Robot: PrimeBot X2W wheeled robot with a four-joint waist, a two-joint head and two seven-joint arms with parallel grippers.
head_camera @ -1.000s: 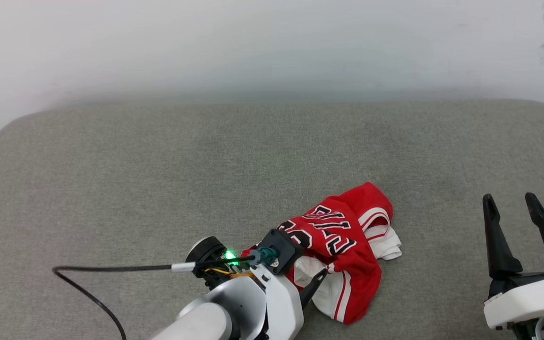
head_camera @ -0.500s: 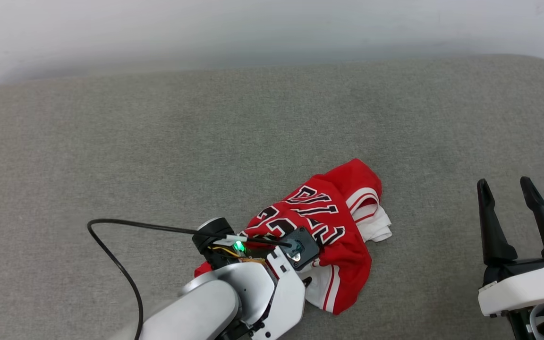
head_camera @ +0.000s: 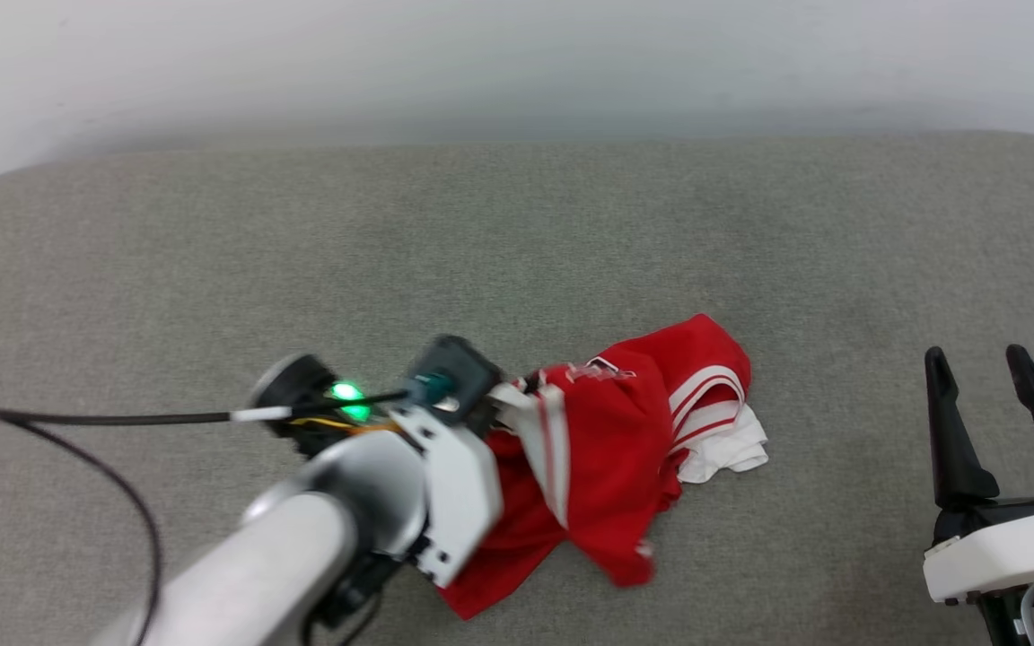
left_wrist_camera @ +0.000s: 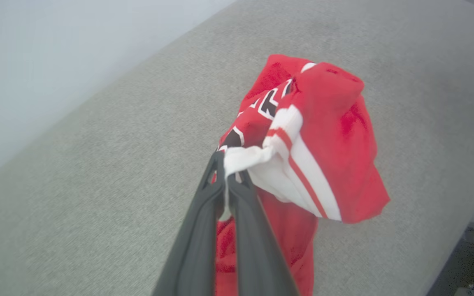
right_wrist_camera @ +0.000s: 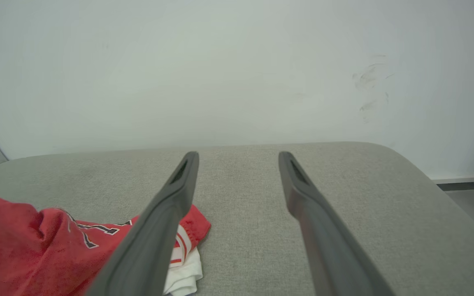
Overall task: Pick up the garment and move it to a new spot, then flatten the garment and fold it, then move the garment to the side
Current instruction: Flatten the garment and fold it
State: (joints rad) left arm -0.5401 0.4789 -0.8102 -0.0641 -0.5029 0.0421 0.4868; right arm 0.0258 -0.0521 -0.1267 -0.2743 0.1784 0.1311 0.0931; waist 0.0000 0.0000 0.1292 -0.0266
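Red garment (head_camera: pixel 616 431), pinched at its white trim by the left gripper (left_wrist_camera: pixel 222 164), is partly lifted — right gripper (head_camera: pixel 975 354) spread, idle — so flattening, folding and side placement evidently remain.

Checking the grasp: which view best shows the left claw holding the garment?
Left wrist view: the left claw is shut on the garment, at its white edge. Head view: the arm covers it. Right wrist view: loose cloth.
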